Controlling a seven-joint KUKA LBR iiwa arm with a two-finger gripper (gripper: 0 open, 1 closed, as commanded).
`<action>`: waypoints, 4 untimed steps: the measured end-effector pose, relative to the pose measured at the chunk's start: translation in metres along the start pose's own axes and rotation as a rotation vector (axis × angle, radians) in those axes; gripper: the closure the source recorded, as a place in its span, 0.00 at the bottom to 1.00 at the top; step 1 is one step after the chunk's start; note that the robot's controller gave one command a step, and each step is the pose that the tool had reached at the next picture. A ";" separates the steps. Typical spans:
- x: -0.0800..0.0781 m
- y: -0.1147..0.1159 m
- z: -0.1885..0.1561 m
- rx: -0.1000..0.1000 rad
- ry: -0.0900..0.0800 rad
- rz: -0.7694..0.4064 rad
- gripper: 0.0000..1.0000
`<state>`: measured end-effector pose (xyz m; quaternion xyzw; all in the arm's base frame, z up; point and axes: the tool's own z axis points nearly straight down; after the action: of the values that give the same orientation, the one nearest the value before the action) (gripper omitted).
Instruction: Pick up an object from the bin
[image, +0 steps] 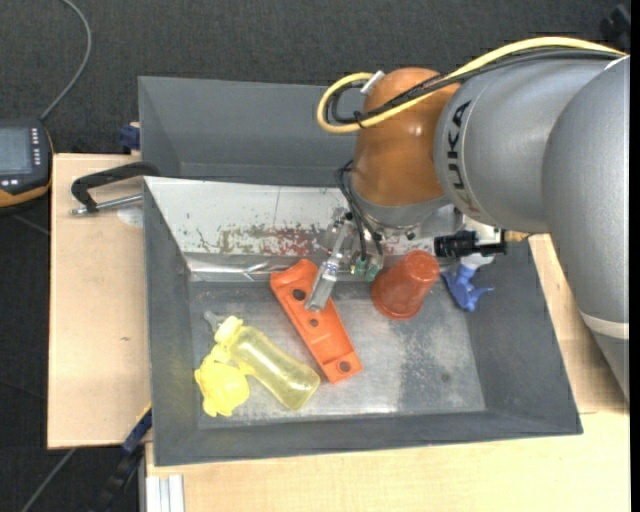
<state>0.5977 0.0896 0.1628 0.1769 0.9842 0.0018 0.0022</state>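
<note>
My gripper (321, 291) reaches down into the middle of the bin, its tip right at the upper end of a flat orange plastic bracket (325, 335). The bracket lies slanted from upper left to lower right on the bin floor. Nothing shows held in the gripper. A reddish-brown cup (405, 285) lies on its side just right of the gripper. Further right, by the bin's right wall, is a small blue plastic piece (466, 288).
A yellow translucent bottle-shaped toy (258, 370) lies at the front left of the bin floor. The arm and its orange wrist cover hang over the bin's back right. Bare floor lies at the front right.
</note>
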 end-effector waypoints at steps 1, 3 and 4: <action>0.018 -0.023 0.009 0.001 0.001 0.021 0.00; 0.021 -0.036 0.110 -0.007 -0.014 0.276 1.00; 0.023 -0.035 0.108 -0.006 -0.011 0.287 1.00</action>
<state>0.5640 0.0652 0.0548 0.3159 0.9487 0.0042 0.0077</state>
